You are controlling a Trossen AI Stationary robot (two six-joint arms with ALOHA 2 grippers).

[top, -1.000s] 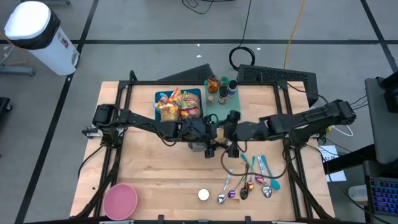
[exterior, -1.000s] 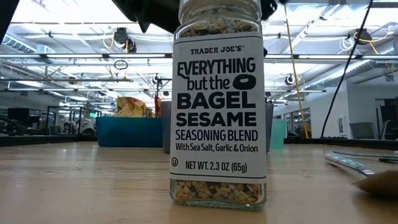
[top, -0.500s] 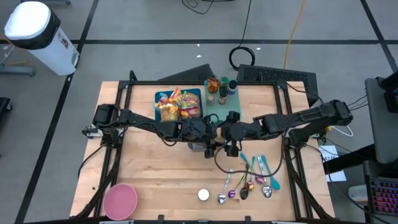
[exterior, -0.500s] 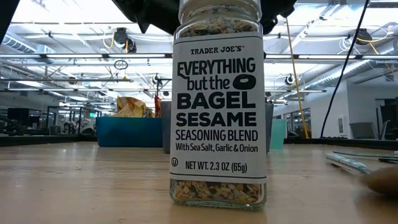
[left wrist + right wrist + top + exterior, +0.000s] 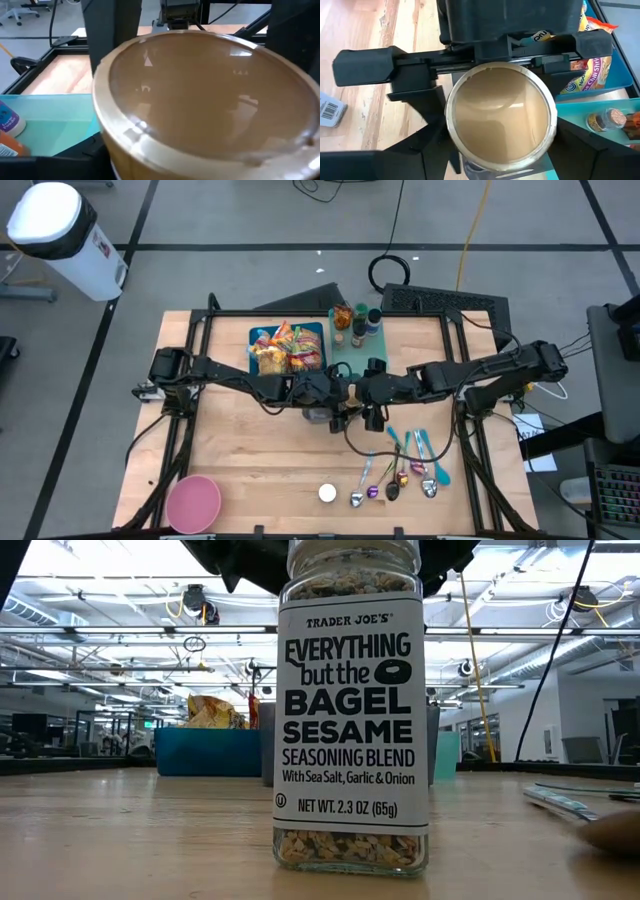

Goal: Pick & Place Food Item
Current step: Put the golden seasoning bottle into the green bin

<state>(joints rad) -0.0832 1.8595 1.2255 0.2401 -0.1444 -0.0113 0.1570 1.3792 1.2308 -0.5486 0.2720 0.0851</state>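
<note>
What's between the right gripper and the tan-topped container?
Nothing visible. The right gripper is closed around the tan-topped container above the table; the left gripper meets the same container from the opposite side.

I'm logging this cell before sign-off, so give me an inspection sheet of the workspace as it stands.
Surface: wooden table, upright seasoning jar near its front edge.
Job's things: jar lid on; blue bin of snack packets behind.
Clutter: pink bowl, spoons, bottles on teal tray.
Grippers: left gripper and right gripper meet at a raised tan-topped container; grip unclear.
Cables: black loop and yellow cable on floor.
Surroundings: white bin on floor.
</note>
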